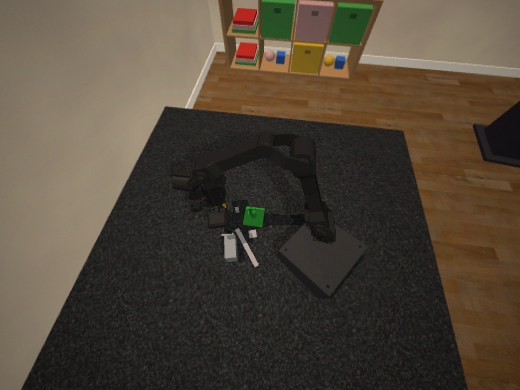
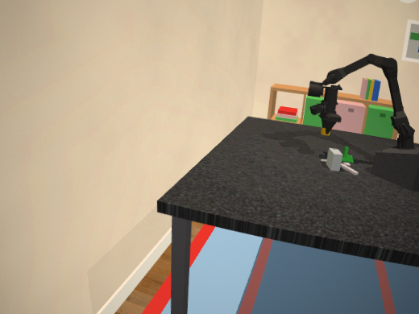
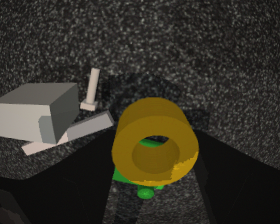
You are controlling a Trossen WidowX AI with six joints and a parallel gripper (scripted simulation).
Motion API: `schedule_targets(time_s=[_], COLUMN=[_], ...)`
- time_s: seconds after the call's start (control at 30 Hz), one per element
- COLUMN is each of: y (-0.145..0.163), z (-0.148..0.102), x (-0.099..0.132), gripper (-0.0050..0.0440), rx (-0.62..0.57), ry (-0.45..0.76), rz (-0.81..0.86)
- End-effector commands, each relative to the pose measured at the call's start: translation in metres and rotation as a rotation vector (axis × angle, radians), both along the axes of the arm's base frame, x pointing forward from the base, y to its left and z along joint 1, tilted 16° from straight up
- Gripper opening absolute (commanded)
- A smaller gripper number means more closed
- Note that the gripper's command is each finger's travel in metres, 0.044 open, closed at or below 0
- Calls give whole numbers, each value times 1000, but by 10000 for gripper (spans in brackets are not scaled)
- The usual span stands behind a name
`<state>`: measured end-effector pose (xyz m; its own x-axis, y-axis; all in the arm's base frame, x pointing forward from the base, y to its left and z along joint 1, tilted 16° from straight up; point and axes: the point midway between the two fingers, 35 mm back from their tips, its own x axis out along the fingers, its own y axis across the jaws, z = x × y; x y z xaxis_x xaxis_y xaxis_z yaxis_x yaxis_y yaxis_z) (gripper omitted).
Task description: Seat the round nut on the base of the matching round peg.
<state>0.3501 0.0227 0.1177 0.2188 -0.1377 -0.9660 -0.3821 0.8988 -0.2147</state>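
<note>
My gripper (image 3: 153, 137) is shut on the yellow round nut (image 3: 155, 143), a short ring held between the dark fingers. In the exterior view the nut (image 2: 325, 131) hangs well above the table under the gripper (image 2: 327, 126). The green base with its round peg (image 1: 253, 216) stands on the table; in the wrist view the green base (image 3: 145, 181) shows directly behind and below the nut, mostly hidden by it. In the top view the gripper (image 1: 220, 213) is just left of the green base, with a bit of yellow (image 1: 224, 206) showing.
A grey block (image 3: 38, 112) with a flat grey bar (image 1: 246, 247) and a small white peg (image 3: 91, 88) lie next to the green base. The arm's dark base plate (image 1: 322, 258) sits to the right. A shelf (image 1: 300, 24) stands far behind.
</note>
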Motion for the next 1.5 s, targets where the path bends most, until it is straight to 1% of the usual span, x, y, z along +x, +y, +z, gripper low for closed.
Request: schedule_targets(time_s=[0.0, 0.23, 0.73, 0.8, 1.3, 1.37, 1.47], y=[1, -3, -27, -27, -45, -45, -48], z=[10, 8, -8, -8, -28, -28, -33], x=[0, -6, -45, -45, -86, -86, -94], gripper=[0, 0, 0, 0, 0, 0, 0], rx=[1, 5, 31, 31, 55, 55, 60], ry=[-17, -19, -34, -34, -49, -49, -53], rz=[-4, -21, -129, -129, -234, -234, -254])
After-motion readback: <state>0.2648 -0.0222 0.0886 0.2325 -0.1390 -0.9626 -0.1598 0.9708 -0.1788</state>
